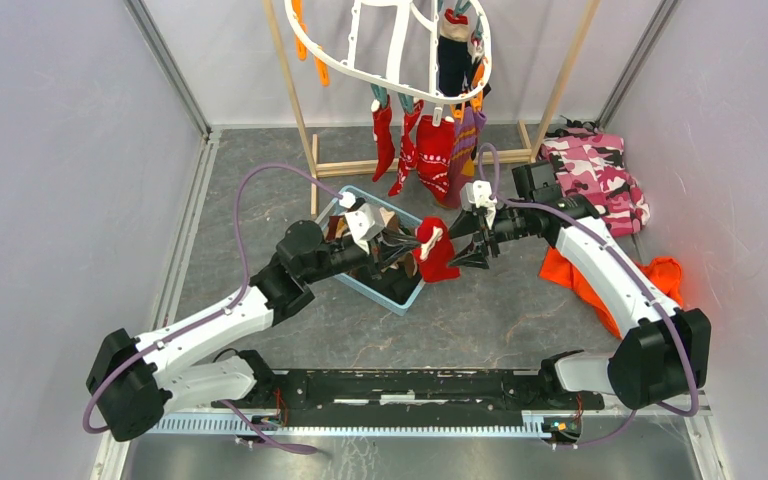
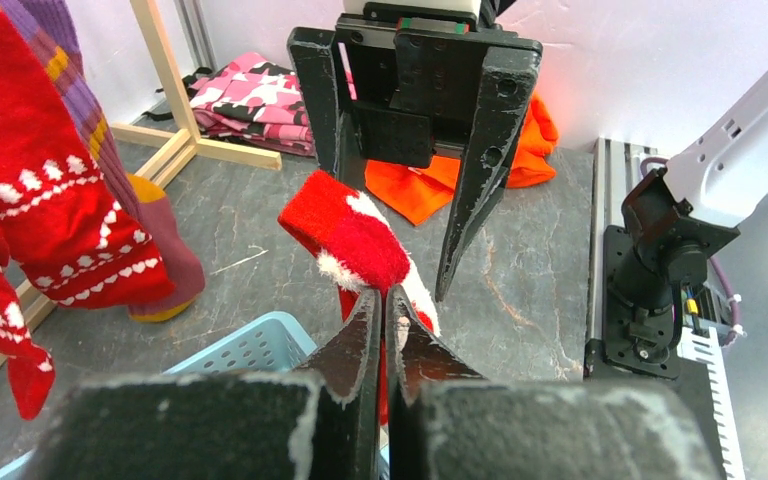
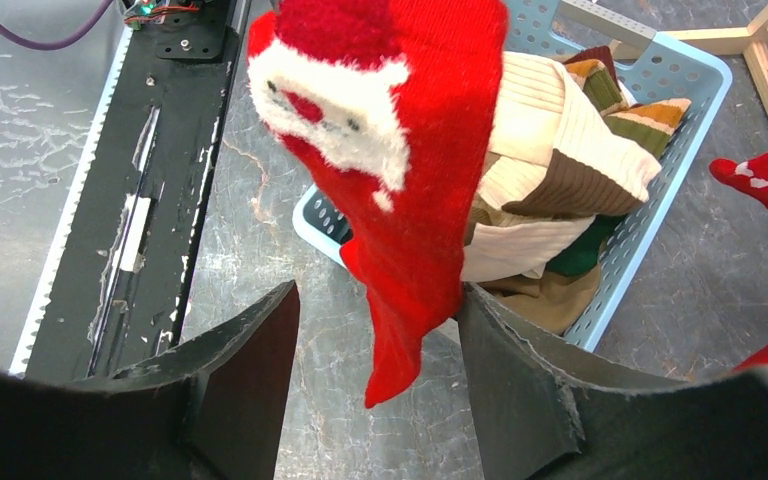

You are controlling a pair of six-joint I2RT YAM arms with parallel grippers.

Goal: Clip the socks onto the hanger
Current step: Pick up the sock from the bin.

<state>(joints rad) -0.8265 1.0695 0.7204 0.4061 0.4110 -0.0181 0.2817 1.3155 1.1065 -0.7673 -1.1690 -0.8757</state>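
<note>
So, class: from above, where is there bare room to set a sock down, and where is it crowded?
Free: grey surface left of the blue basket, up to the wall; also the strip between basket and black base rail. Crowded: the right, with orange cloth and pink camouflage garment.

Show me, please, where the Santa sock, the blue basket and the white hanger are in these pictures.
Santa sock [image 3: 330, 95], right wrist view, on the white bearded face.
blue basket [image 3: 660, 215], right wrist view, on its latticed side wall.
white hanger [image 1: 396, 55], top view, on a cross bar.
</note>
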